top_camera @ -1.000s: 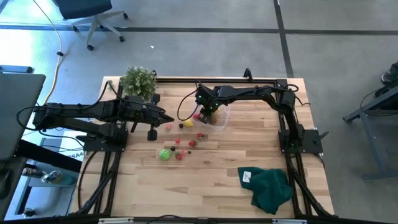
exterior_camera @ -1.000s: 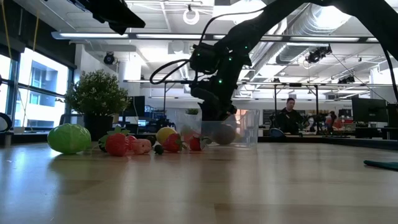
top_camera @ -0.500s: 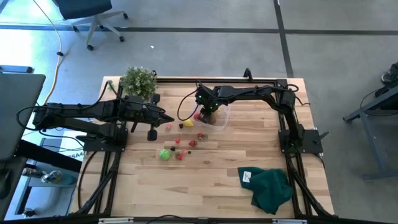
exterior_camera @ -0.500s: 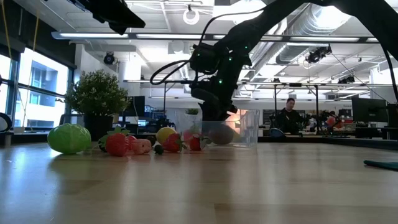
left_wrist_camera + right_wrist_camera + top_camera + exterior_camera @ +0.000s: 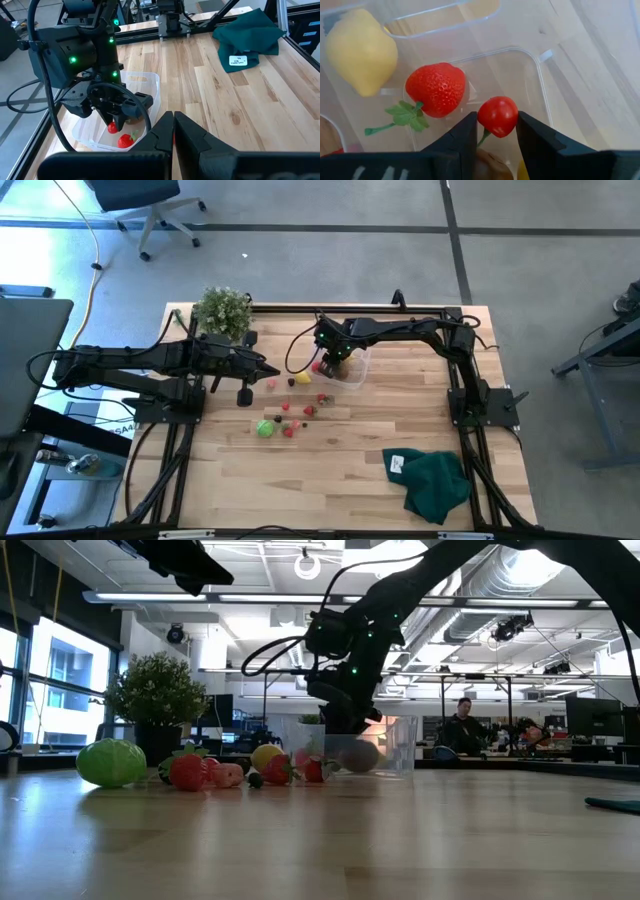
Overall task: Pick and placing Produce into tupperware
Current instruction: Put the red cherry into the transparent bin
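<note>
— Where is the right gripper point(image 5: 492, 131)?

— Inside the tupperware point(image 5: 352, 370), which sits toward the far edge of the bench point(image 5: 340, 480), about midway along it. Its fingers are narrowed on a small red cherry tomato point(image 5: 497, 116), held just above the tub floor beside a strawberry point(image 5: 435, 89).

— And the rest of the produce?

— A lemon point(image 5: 361, 52) lies just outside the clear wall. More pieces are scattered toward the left of the tub, among them a bright green one point(image 5: 264, 428) nearer the middle of the bench. Something brown seems to lie in the tub under the gripper, though it is mostly hidden.

— The left gripper point(image 5: 268, 371)?

— Hanging over the left part of the bench, fingers together, holding nothing.

— What about the surroundings?

— Pale wood planks, a dark green cloth point(image 5: 432, 482) near the front right corner, a potted plant point(image 5: 222, 310) at the far left corner. Beyond the far edge lies an open office with ceiling lights, and a person point(image 5: 462, 727) sits at desks there.
</note>
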